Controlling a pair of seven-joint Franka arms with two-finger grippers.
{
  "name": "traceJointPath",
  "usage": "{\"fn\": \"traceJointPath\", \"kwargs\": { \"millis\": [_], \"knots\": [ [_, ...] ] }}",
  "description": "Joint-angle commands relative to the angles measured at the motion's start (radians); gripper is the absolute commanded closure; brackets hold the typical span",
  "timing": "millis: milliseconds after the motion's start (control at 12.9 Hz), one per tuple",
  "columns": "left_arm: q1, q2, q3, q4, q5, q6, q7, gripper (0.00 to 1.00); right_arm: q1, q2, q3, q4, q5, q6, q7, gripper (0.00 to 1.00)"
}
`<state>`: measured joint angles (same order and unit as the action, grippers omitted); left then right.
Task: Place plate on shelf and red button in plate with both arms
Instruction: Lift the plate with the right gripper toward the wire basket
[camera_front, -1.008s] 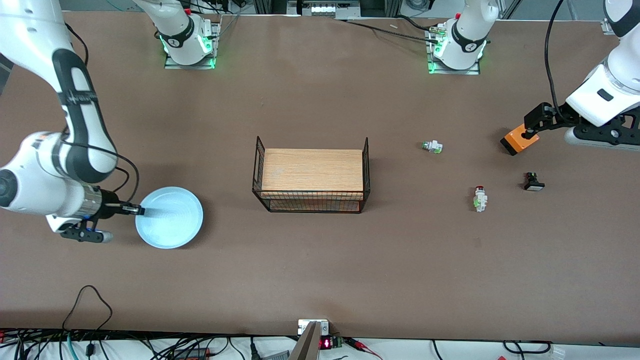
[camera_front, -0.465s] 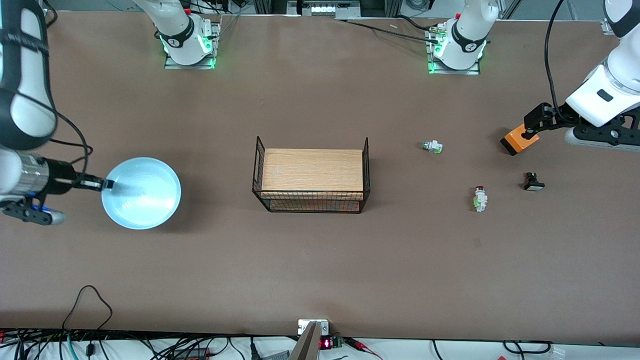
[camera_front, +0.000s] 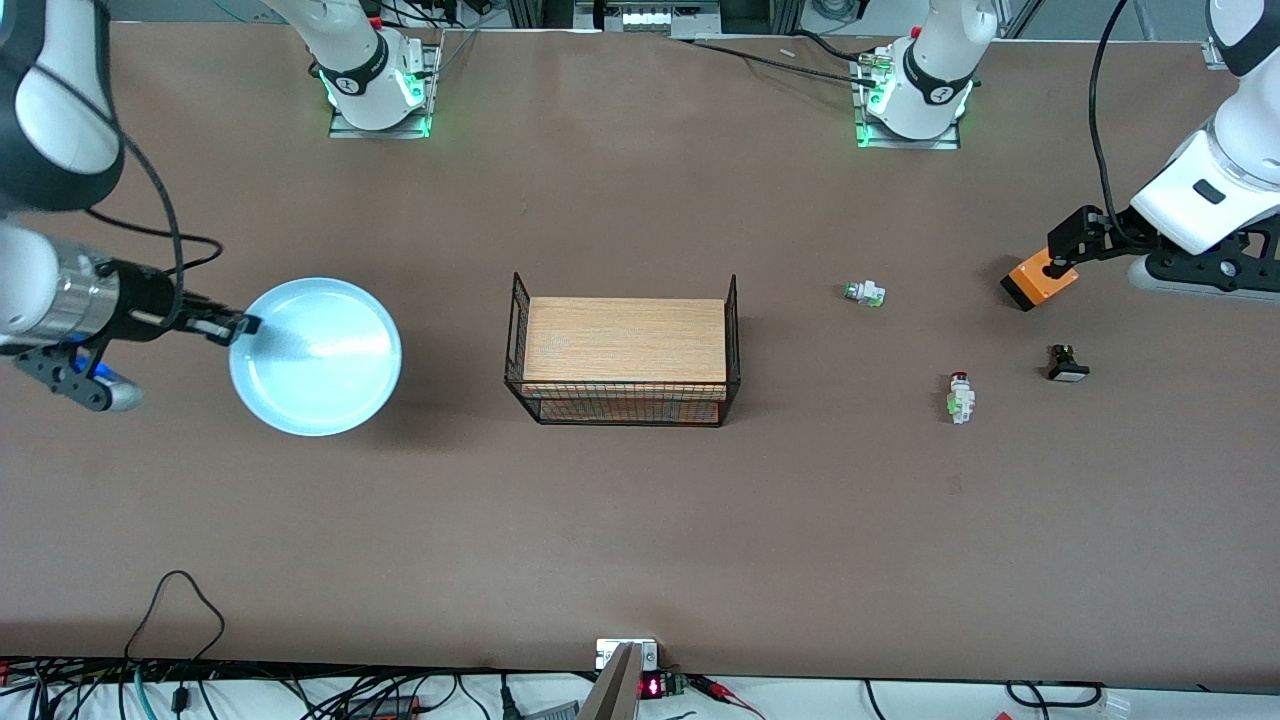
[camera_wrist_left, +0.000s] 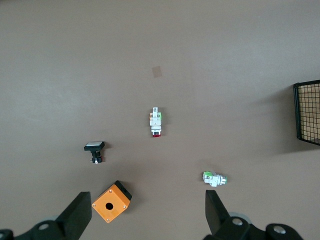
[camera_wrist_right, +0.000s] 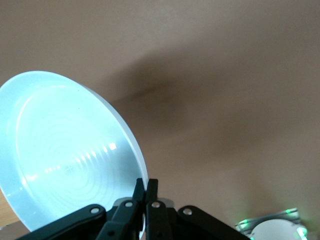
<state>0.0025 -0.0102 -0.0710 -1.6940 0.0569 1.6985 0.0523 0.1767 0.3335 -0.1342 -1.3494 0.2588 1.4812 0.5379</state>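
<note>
The red button (camera_front: 960, 398) lies on the table (camera_front: 640, 540) toward the left arm's end, nearest the front camera of the small parts there; it rests on its side, untouched. A black switch (camera_front: 1067, 364) with a white cap lies a little farther from the camera and nearer the table's end. A wire basket (camera_front: 623, 350) with a wooden board in it stands mid-table; it is judged to be the drop place, since it sits between both arms.

The plate (camera_front: 316, 357) is carried off the table at the right arm's end, with a shadow under it. It is pinched at its rim by the right end effector (camera_front: 236, 325), fingers clamped together on the edge; an edge grip is judged the only hold a shallow dish allows.

Farther from the camera, a white switch (camera_front: 864, 293) with a green cap lies on the table. The left end effector (camera_front: 1062, 248) hangs over an orange box (camera_front: 1040, 279) with its fingers spread wide and nothing in them. This arm waits, judged to be staged above the small parts for the button pick.

No brand, label or writing can be read on any object.
</note>
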Motion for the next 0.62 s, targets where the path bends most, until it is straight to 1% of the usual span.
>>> {"fn": "traceJointPath", "kwargs": {
  "millis": [0, 310, 543],
  "knots": [
    [0.005, 0.013, -0.003, 0.030, 0.018, -0.026, 0.004, 0.00, 0.111, -0.031, -0.064, -0.004, 0.030, -0.009, 0.137, 1.00],
    [0.004, 0.015, -0.003, 0.031, 0.020, -0.022, 0.004, 0.00, 0.242, -0.057, -0.064, -0.033, 0.030, -0.001, 0.357, 1.00],
    [0.005, 0.015, -0.001, 0.031, 0.020, -0.023, 0.004, 0.00, 0.349, -0.068, -0.064, -0.065, 0.033, 0.065, 0.526, 1.00]
  ]
}}
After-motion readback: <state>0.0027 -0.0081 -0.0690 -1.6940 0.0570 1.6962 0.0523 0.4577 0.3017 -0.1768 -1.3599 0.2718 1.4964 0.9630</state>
